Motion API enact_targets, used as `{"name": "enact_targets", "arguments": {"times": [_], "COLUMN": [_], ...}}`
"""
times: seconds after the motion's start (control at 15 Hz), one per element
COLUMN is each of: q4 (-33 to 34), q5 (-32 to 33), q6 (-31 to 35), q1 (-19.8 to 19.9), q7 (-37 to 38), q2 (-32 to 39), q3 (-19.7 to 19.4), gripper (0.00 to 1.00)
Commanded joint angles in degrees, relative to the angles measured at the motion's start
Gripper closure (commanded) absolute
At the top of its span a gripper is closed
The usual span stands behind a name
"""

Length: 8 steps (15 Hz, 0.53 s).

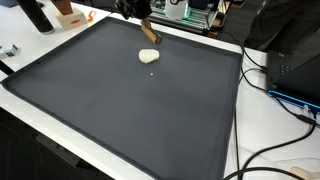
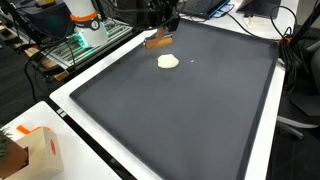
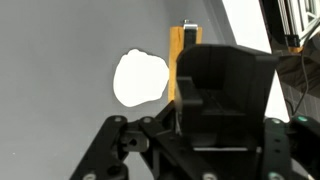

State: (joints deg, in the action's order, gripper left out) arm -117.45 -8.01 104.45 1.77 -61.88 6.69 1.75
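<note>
My tool [image 1: 141,20] holds a wooden roller [image 1: 150,33] above the dark mat [image 1: 120,110]. A white lump [image 1: 149,56] lies just beside the tool.

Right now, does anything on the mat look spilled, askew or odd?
Only a small thing: a tiny white speck lies on the dark mat apart from the white lump.
</note>
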Motion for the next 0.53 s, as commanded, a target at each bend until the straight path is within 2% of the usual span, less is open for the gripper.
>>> {"name": "enact_targets", "arguments": {"times": [0.0,0.47], "q4": [1.5,3.4], "q5": [-1.0,-0.5], "q6": [-5.5,-5.1], "q1": [0.3,0.0], "q7": [10.5,32.1], "q2": [-4.6,-9.2], "q3": [-1.2,-2.2], "gripper": [0.81,0.81]}}
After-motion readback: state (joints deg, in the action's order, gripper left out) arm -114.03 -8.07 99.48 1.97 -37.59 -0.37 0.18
